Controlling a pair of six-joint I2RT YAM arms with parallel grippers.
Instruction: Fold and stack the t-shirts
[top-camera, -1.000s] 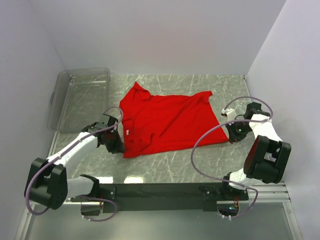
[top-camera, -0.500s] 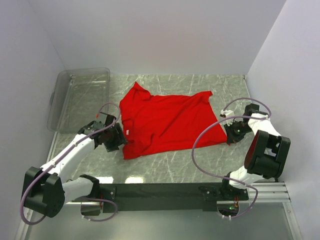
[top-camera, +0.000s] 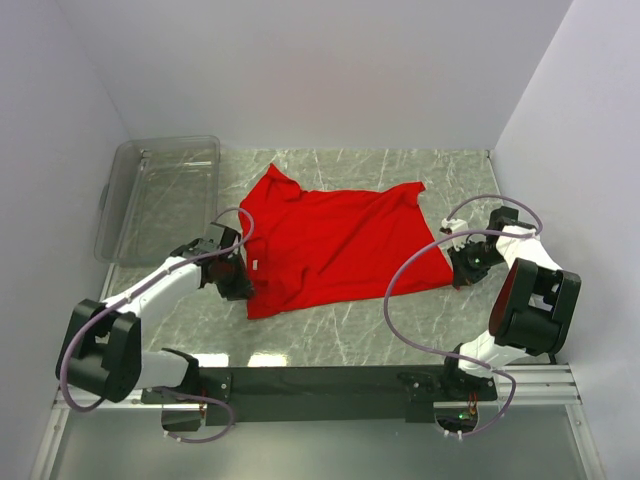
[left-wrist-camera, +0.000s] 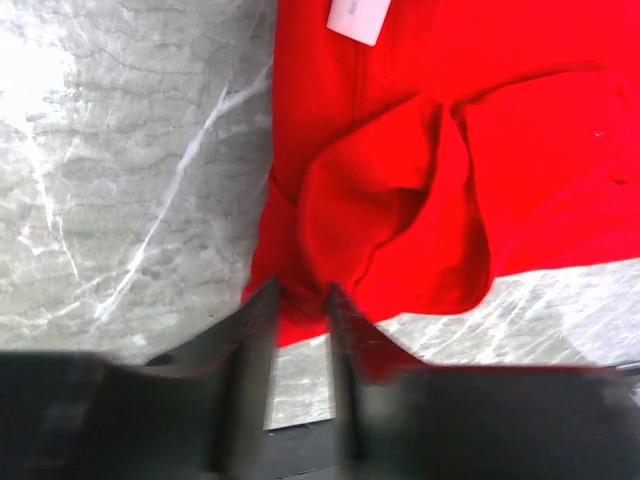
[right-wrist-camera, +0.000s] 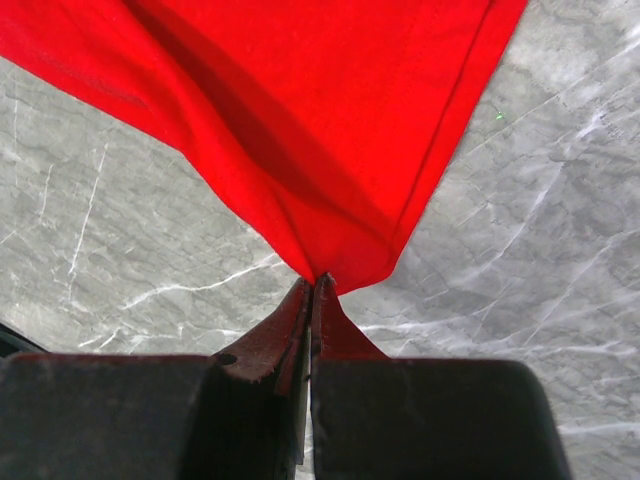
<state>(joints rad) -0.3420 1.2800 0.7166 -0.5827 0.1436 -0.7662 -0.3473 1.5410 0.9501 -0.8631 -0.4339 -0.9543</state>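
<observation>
Marble counter (top-camera: 340, 340): red t-shirt (top-camera: 340, 245) spread beside clear bin (top-camera: 160, 195). Your right end effector (right-wrist-camera: 312, 285) clamped on its corner farthest from bin, likely anchoring it. Your left end effector (left-wrist-camera: 301, 293), jaws slightly apart, straddles bunched edge nearest bin, seemingly ready to pinch for fold.

left end effector (left-wrist-camera: 300, 290): ajar | right end effector (right-wrist-camera: 312, 282): clamped

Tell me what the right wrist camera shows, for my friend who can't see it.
The right end effector is pinched shut on a corner of a red t-shirt, seen from close behind. The cloth spreads away across the top of the picture, with a grey marbled table underneath.
</observation>
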